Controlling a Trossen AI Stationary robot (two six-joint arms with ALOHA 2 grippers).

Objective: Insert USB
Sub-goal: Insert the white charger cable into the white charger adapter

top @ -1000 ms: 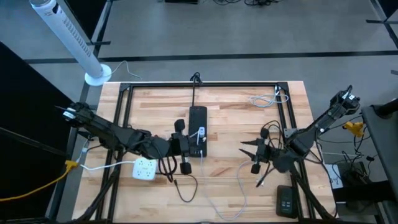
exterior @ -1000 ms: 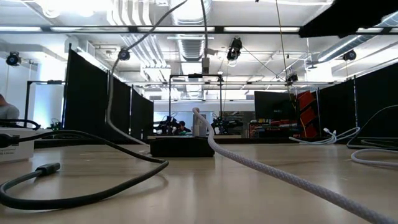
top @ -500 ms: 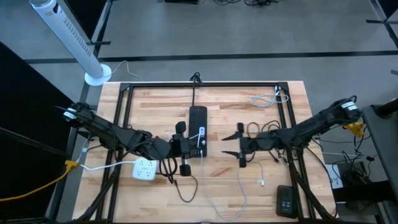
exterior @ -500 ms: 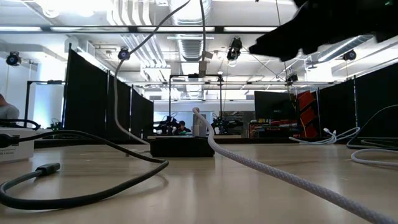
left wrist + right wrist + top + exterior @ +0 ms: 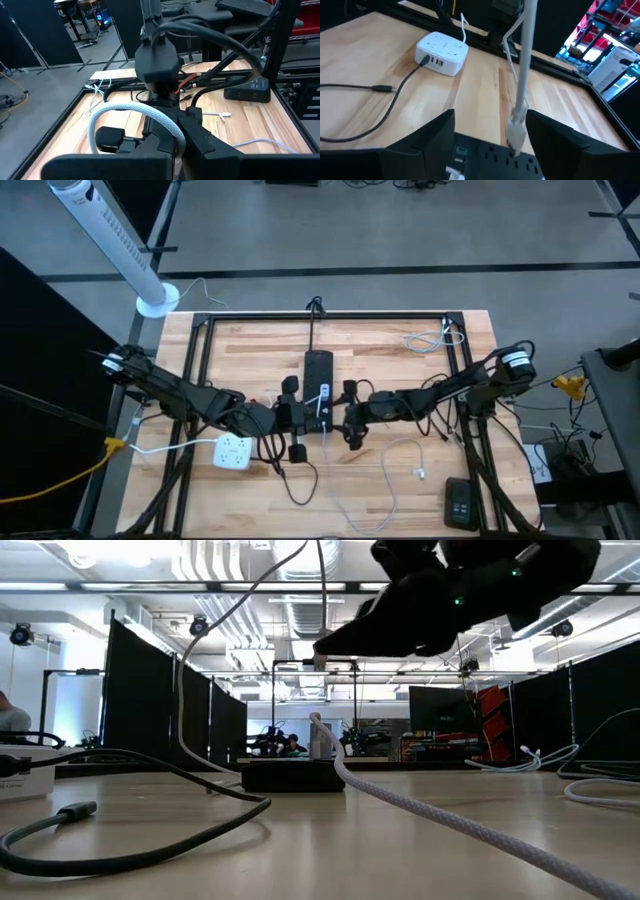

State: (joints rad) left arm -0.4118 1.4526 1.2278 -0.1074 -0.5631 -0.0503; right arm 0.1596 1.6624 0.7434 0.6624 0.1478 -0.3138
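Note:
A black power strip (image 5: 318, 368) (image 5: 290, 776) lies mid-table. A white USB plug (image 5: 516, 131) (image 5: 318, 745) stands upright in it, and its white braided cable (image 5: 328, 470) trails toward the near edge. My left gripper (image 5: 316, 418) (image 5: 181, 131) reaches in from the left beside the strip and is shut on another white cable, whose free plug hangs over the strip. My right gripper (image 5: 348, 416) (image 5: 495, 135) comes level from the right and is open. In the right wrist view its fingers stand either side of the plug, above the strip (image 5: 485, 161), touching nothing. My left gripper pinches this other white cable (image 5: 170, 127) between its two fingers, a short way along from the plug. The cable arches in a loop (image 5: 107, 112) from the free plug to the fingers. The plug end hangs free above the strip, between my right gripper's fingers.
A white charging hub (image 5: 233, 451) (image 5: 442, 51) sits near-left with a black cable (image 5: 150, 840) looping on the wood. A black remote-like device (image 5: 460, 503) lies near-right and a coiled white cord (image 5: 430, 340) far-right. A black frame (image 5: 320, 316) borders the table.
My right arm has swung from the table's right side toward the left, stretching out to the power strip until its open gripper faces my left gripper across the plug. Its fingers have stayed open.

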